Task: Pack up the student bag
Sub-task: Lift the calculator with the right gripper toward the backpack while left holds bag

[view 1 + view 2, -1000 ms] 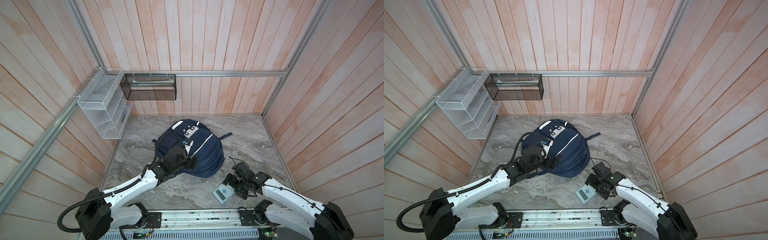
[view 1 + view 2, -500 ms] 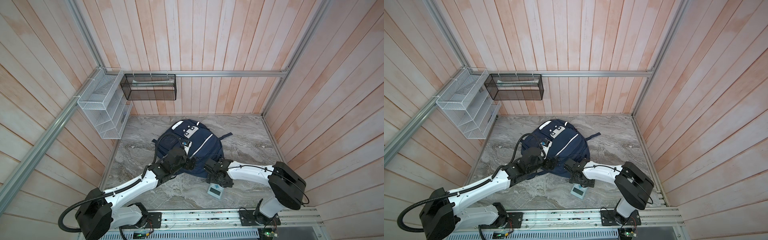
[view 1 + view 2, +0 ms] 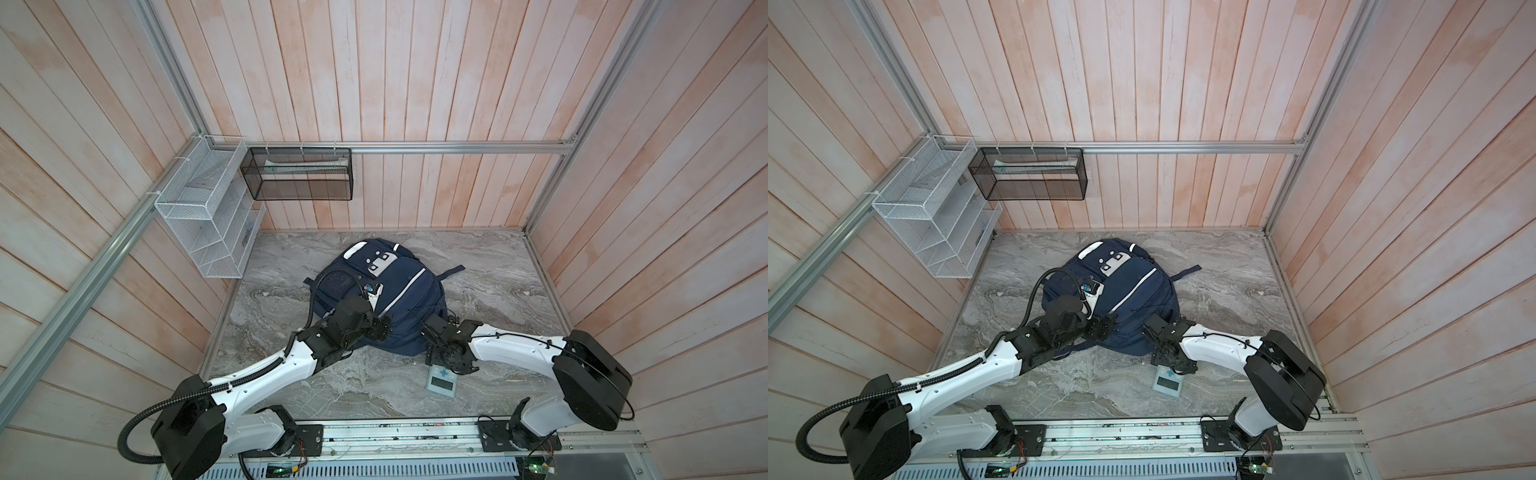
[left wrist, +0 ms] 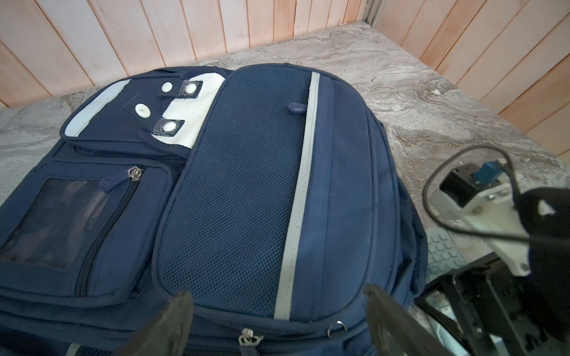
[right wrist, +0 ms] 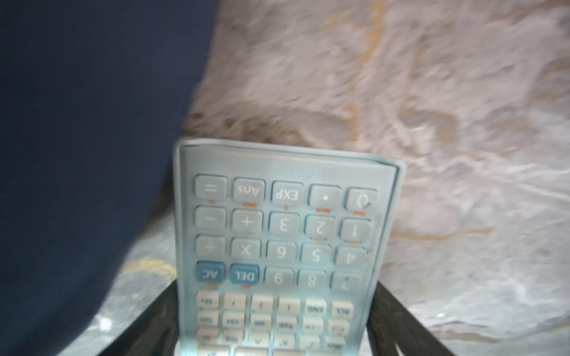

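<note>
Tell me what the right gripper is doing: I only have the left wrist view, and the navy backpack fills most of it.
Observer: In the right wrist view the right gripper straddles a light-blue scientific calculator, one finger along each long edge. Whether they press it, I can't tell.
Operator: Is it lifted?
Observer: In both top views it looks to lie flat on the marble table, display end toward the robot's base, just off the backpack's near edge.
Operator: What's beyond the bag?
Observer: A black mesh basket hangs from the back rail and a white wire rack on the left wall.
</note>
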Controlling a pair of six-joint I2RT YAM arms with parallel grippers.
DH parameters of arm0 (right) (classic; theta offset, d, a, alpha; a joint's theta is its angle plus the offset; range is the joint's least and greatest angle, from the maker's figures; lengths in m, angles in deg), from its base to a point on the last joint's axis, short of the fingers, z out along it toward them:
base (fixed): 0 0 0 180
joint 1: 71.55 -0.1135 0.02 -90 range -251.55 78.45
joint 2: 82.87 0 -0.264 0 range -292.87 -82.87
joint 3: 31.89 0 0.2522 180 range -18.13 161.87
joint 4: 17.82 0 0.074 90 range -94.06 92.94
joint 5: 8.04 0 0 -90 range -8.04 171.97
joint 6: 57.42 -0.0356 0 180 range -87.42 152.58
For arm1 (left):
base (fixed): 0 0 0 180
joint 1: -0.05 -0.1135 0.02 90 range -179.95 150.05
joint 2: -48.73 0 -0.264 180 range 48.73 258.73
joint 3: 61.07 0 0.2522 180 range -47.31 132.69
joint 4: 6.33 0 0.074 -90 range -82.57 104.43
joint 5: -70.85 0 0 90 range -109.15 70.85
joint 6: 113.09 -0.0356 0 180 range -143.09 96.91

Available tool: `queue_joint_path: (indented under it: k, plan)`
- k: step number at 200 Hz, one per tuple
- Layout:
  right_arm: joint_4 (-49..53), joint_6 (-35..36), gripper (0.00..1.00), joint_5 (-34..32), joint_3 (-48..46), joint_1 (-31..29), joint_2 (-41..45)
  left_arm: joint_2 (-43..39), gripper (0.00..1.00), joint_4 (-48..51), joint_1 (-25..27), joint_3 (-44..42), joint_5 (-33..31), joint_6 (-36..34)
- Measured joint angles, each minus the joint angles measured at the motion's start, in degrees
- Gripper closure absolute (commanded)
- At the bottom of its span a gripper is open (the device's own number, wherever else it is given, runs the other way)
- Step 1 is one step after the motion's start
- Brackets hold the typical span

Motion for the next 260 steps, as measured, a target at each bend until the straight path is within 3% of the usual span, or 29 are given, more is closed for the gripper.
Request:
queue_joint_path:
  k: [46, 58, 83, 115, 134, 153, 163, 185, 204, 260]
  plan:
    - [-0.11, 4.68, 0.32, 0.33, -1.09, 7.74, 1.53, 7.76, 0.06, 4.2, 0.76, 7.39, -0.87, -4.74]
    - [-0.74, 6.05, 0.32, 0.37, -1.88, 10.08, 2.32, 7.85, 0.0, 4.15, 1.18, 7.87, 0.0, -6.08]
    - [-1.31, 8.87, 0.31, 0.09, -3.3, 15.19, 4.0, 8.37, 0.0, 4.33, 2.8, 8.66, 0.46, -8.68]
    - [-1.64, 11.52, 0.31, -0.33, -3.45, 17.59, 4.28, 13.66, 0.0, 5.44, 3.93, 12.48, -0.68, -10.49]
    - [-2.16, 12.79, 0.31, -0.31, -3.48, 18.18, 4.24, 15.54, 0.22, 6.03, 3.93, 13.0, -3.02, -10.34]
    - [-2.73, 13.73, 0.33, -0.31, -3.48, 18.34, 4.09, 16.72, 0.74, 6.86, 4.09, 14.21, -5.27, -10.51]
    - [-2.86, 14.29, 0.34, -0.26, -3.39, 18.38, 4.0, 16.81, 0.9, 6.97, 4.59, 14.95, -5.62, -10.49]
    - [-3.04, 15.19, 0.35, -0.24, -3.32, 18.38, 4.0, 16.48, 0.92, 6.51, 4.79, 16.13, -5.68, -10.08]
    - [-2.91, 16.09, 0.35, -0.07, -3.26, 18.4, 4.42, 15.58, 1.0, 6.47, 3.82, 16.15, -4.37, -8.9]
    - [-1.14, 17.51, 0.37, 0.52, 1.46, 18.45, 9.09, 13.75, 1.0, 5.05, -1.6, 16.15, 5.75, -0.94]
